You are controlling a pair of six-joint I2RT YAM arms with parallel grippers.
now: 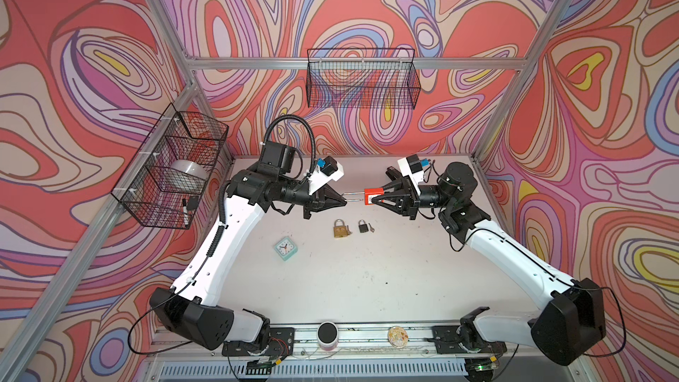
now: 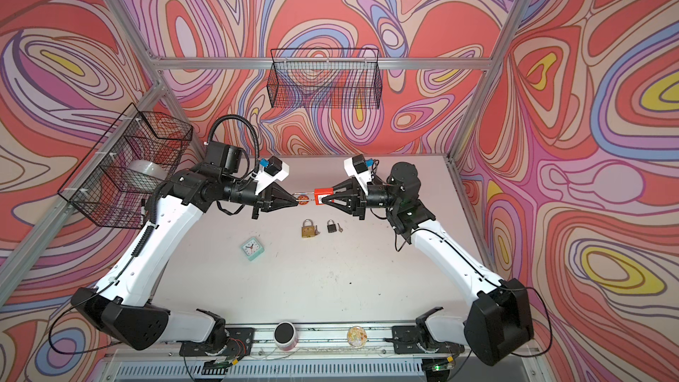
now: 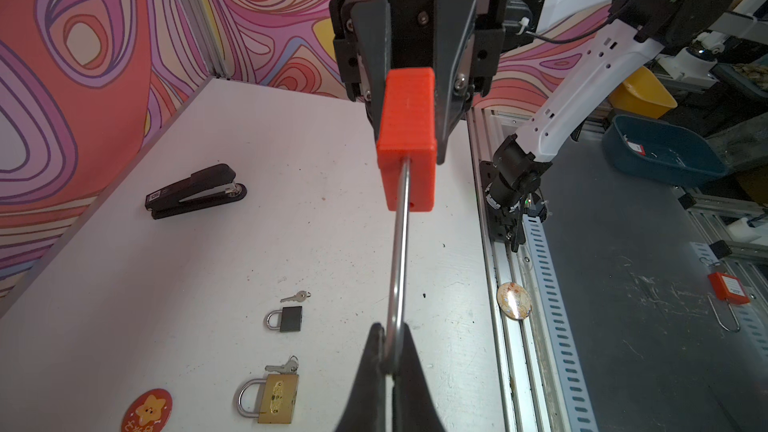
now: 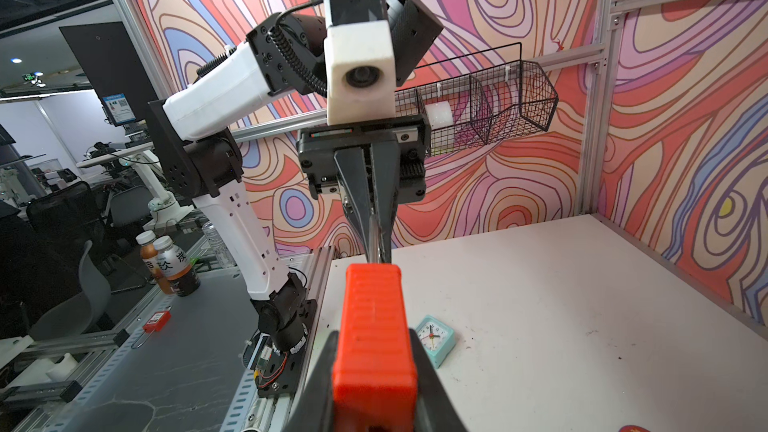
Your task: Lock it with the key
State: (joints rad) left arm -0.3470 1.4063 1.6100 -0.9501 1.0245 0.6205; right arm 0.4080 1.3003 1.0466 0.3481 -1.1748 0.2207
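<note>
A red padlock (image 1: 374, 196) (image 2: 323, 194) hangs level above the table between both arms. My right gripper (image 1: 371, 200) (image 4: 374, 367) is shut on its red body (image 4: 374, 338) (image 3: 409, 135). My left gripper (image 1: 345, 201) (image 3: 388, 351) is shut on the bend of its long steel shackle (image 3: 401, 243). Whether the shackle is latched I cannot tell. On the table below lie a brass padlock (image 1: 340, 228) (image 3: 274, 398) with a key (image 3: 282, 366) beside it, and a small black padlock (image 1: 363, 226) (image 3: 286, 318) with a loose silver key (image 1: 372, 228) (image 3: 296, 296) beside it.
A mint alarm clock (image 1: 285, 248) (image 4: 434, 336) sits left of the padlocks. A black stapler (image 3: 195, 192) and a red star badge (image 3: 146, 409) lie further back. Wire baskets (image 1: 362, 79) (image 1: 171, 167) hang on the back and left walls. A black-lidded jar (image 1: 327, 335) and a round badge (image 1: 398, 336) rest on the front rail.
</note>
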